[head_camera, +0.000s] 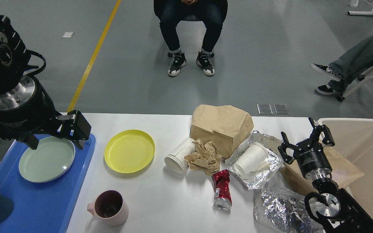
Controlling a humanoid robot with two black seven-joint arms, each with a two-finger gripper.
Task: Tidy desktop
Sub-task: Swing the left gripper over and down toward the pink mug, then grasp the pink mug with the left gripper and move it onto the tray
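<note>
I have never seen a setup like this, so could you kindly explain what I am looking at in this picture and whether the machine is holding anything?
This is the view from a humanoid robot's own head, looking down at a white desktop. The black arms are its own. The left gripper hangs open over a blue tray that holds a green plate. The right gripper is open too, beside a beige bin. Neither holds anything. On the desktop lie a yellow plate, a pink mug, a paper bag, two paper cups, crumpled foil and a crushed red can.
</note>
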